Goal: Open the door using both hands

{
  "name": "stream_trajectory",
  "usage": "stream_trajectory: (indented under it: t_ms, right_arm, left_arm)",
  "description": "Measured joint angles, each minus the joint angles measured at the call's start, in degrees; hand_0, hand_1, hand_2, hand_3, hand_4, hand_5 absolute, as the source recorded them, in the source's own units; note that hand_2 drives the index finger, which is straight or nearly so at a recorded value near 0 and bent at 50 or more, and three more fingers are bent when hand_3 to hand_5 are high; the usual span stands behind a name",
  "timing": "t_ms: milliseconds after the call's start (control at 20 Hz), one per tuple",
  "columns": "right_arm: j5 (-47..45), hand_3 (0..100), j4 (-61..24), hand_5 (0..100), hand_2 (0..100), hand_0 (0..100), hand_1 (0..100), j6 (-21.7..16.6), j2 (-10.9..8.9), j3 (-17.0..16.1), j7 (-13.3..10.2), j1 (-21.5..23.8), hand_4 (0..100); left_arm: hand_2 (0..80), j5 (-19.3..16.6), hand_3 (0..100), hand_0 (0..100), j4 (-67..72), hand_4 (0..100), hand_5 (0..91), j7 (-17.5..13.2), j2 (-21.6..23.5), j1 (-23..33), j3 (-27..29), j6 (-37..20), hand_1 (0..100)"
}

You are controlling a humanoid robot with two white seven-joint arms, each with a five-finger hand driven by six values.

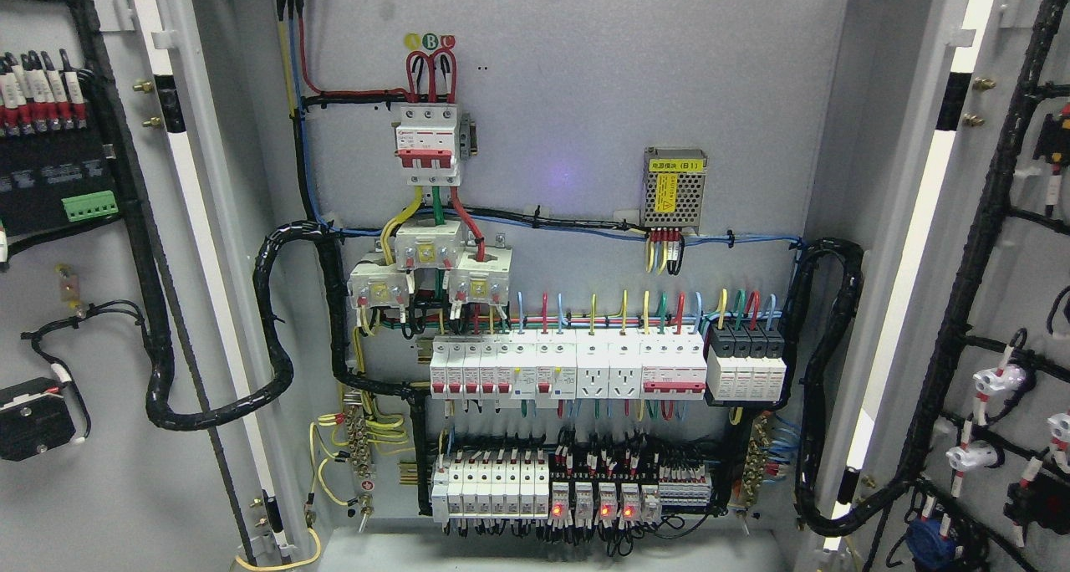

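Observation:
Both doors of a grey electrical cabinet stand swung wide open. The left door point(109, 304) shows its inner face at the picture's left, with black cable looms and a green terminal block. The right door point(1003, 304) shows its inner face at the right, with wired white lamp backs. Between them the cabinet's back panel point(585, 95) is fully exposed. Neither of my hands nor any arm shows in the head view.
On the back panel sit a red-and-white main breaker point(428, 141), three white transformers point(428, 271), a row of breakers and sockets point(585, 367), a lower terminal row with red lights point(585, 492) and a small power supply point(675, 187). Thick black looms point(276, 321) bridge to each door.

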Motion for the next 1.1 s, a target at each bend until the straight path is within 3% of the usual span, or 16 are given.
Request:
stream_trajectory:
  t_ms: [250,651,801,952,1102]
  right_arm:
    - [0.98,0,15.02,0,0,0,0,-0.11,2.93,4.68,-0.23,-2.15,0]
    - [4.4,0,49.34,0,0,0,0,0.34,8.63,8.7,-0.53,-11.69,0]
    - [8.67,0,60.33,0,0,0,0,4.7,10.18,9.58,-1.5,-14.51,0]
    - [12.85,0,68.69,0,0,0,0,13.97,11.32,10.24,-6.91,-16.58,0]
    - [16.53,0,74.9,0,0,0,0,22.12,12.33,10.74,-12.52,-18.55,0]
  left_arm:
    - [0.0,-2.84,0,0,21.8,0,0.0,0.6,-6.91,-2.93,-1.44,0.0,0]
    - [0.0,-0.3,0,0,57.29,0,0.0,0.96,-13.62,-9.53,-1.7,0.61,0]
    - [0.0,1.15,0,0,65.29,0,0.0,0.67,-15.38,-11.1,-1.77,14.95,0]
    - [0.0,1.98,0,0,71.28,0,0.0,0.41,-16.7,-12.41,-1.84,27.51,0]
    - [0.0,2.46,0,0,75.76,0,0.0,0.34,-17.73,-13.25,-1.91,35.1,0]
